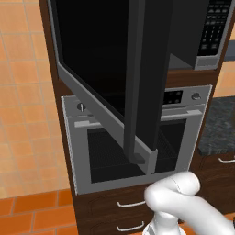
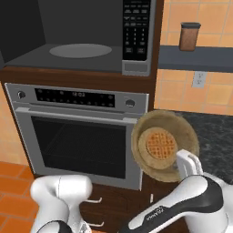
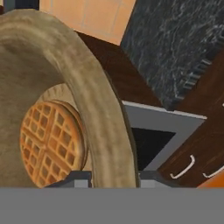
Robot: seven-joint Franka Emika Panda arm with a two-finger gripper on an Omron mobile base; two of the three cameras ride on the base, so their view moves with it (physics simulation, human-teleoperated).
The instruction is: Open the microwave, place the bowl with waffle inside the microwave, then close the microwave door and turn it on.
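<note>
Now claw (image 3: pixel 109 178) pinching rim of bowl with waffle (image 2: pixel 164 145), tipped on edge. Microwave (image 2: pixel 82 36) cavity up-left of claw, microwave door (image 1: pixel 105 78) open. Level bowl before lifting toward turntable (image 2: pixel 81 50).

1. One microwave (image 2: pixel 82 41), one door (image 1: pixel 105 69).
2. One oven (image 2: pixel 77 136).
3. One bowl (image 2: pixel 164 145), one waffle (image 2: pixel 157 144).
4. One jar (image 2: pixel 189 36).
5. One wall socket (image 2: pixel 198 79).

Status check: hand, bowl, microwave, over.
Hand shut on bowl rim, waffle inside. Microwave door swung open, cavity clear. Bowl below, right of opening.
</note>
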